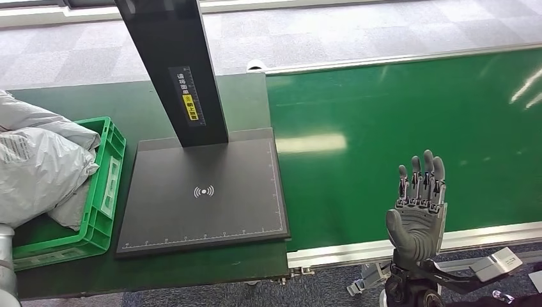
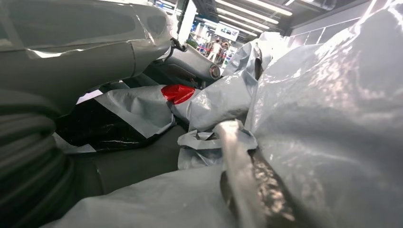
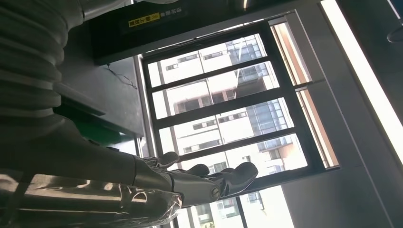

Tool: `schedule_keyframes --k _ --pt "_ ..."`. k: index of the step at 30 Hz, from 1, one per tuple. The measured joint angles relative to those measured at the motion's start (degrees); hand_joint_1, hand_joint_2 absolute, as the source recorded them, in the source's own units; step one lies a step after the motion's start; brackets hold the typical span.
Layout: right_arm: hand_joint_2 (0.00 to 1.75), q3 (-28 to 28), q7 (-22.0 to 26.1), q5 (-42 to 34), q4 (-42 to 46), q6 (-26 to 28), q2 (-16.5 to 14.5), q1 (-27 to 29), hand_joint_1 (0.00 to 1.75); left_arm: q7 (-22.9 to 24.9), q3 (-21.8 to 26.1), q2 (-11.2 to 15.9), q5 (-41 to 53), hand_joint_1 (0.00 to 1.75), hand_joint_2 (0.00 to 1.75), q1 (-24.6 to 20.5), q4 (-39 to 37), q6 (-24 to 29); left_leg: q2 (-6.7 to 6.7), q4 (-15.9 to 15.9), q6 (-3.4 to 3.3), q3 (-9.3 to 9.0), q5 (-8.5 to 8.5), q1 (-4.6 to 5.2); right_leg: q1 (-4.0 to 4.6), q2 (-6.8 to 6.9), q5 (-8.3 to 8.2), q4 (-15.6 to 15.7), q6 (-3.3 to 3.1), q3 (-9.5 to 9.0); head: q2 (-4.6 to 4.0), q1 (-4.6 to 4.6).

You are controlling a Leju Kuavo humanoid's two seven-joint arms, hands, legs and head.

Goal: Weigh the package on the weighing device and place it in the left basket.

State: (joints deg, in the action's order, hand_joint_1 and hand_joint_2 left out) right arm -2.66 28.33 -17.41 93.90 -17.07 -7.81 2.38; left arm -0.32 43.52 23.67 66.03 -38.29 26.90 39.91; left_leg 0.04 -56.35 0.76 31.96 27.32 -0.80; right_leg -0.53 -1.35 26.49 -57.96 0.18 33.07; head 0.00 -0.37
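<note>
Several grey plastic packages (image 1: 32, 173) lie heaped in the green basket (image 1: 105, 192) at the left. The black weighing plate (image 1: 204, 192) with its dark column (image 1: 179, 70) stands bare beside the basket. My right hand (image 1: 418, 204) is raised over the near edge of the green belt (image 1: 396, 115), fingers straight and apart, holding nothing; in the right wrist view this hand (image 3: 199, 178) reaches out empty toward windows. My left hand (image 2: 71, 47) sits deep among crumpled grey packages (image 2: 332, 118), one with a red patch (image 2: 178, 92). Whether it grips any of them is hidden.
The belt's metal rail (image 1: 447, 240) runs along the near side under my right hand. My left arm (image 1: 5, 256) comes in at the lower left corner beside the basket. Grey carpet floor (image 1: 319, 32) lies beyond the table.
</note>
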Motion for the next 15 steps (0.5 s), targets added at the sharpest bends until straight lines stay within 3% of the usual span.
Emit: schedule_keyframes --k 1,5,9,15 --pt "1.75 -0.01 0.01 0.12 0.00 0.05 -0.01 0.00 0.00 -0.30 0.49 0.01 0.13 1.75 1.75 -0.01 -0.03 0.00 0.01 0.00 0.00 -0.01 0.00 0.00 0.00 -0.02 0.00 0.00 0.00 0.00 0.00 0.00" --pt "1.75 0.00 0.08 0.61 -0.01 0.33 -0.02 -0.01 0.00 -2.14 2.70 0.01 0.09 0.00 1.75 -0.23 -0.03 0.01 0.05 0.00 0.00 -0.04 0.00 -0.01 0.01 -0.09 0.00 0.00 -0.01 0.03 0.00 -0.01" --pt "1.75 0.00 0.15 0.81 -0.02 0.74 -0.02 -0.06 0.00 -7.10 5.54 -0.18 -2.68 0.00 1.75 -1.08 -0.01 0.02 0.00 0.00 0.01 -0.03 -0.01 -0.03 0.03 -0.06 0.00 0.00 -0.01 0.07 0.00 -0.01" --pt "1.75 0.08 0.52 1.15 -0.14 1.54 -0.02 -0.28 0.00 -20.73 9.37 -1.30 -16.78 0.00 1.75 -4.93 0.13 -3.41 -0.30 -0.01 0.01 0.05 -0.05 -0.02 0.02 0.23 0.00 0.00 0.00 0.02 0.00 0.02"
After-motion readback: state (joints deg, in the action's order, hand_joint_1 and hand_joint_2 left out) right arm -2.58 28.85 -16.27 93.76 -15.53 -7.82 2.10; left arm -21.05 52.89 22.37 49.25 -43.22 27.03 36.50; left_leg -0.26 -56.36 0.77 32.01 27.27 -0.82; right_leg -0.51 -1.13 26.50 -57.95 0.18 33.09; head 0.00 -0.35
